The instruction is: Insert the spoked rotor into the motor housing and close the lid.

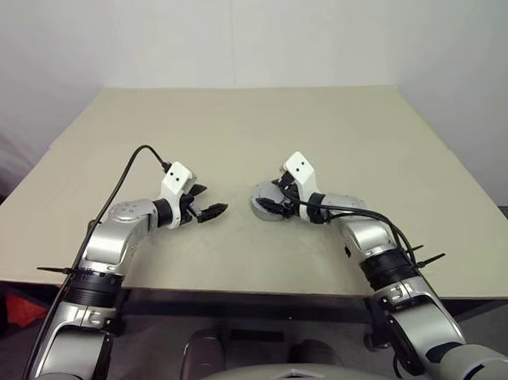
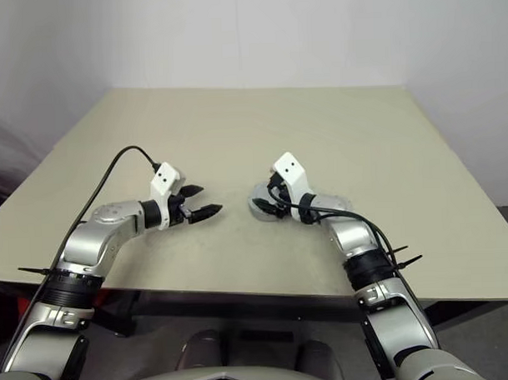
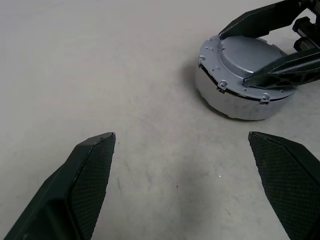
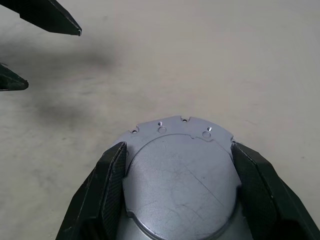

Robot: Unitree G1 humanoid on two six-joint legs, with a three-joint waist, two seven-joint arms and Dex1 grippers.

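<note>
While the right gripper (image 4: 180,195) has its two black fingers (image 4: 107,192) spread around the closed motor housing (image 3: 245,80), one on each side of the raised lid (image 4: 180,185), whether they press on it I cannot tell. It sits on the tan table (image 1: 252,132), just ahead of that hand. Nearby, the left gripper (image 1: 206,210) hangs wide open and empty. The metal case looks stiff, smooth and fairly heavy, so it probably slips easily; the straight side wall below the lid's rim seems the surest place to hold.
</note>
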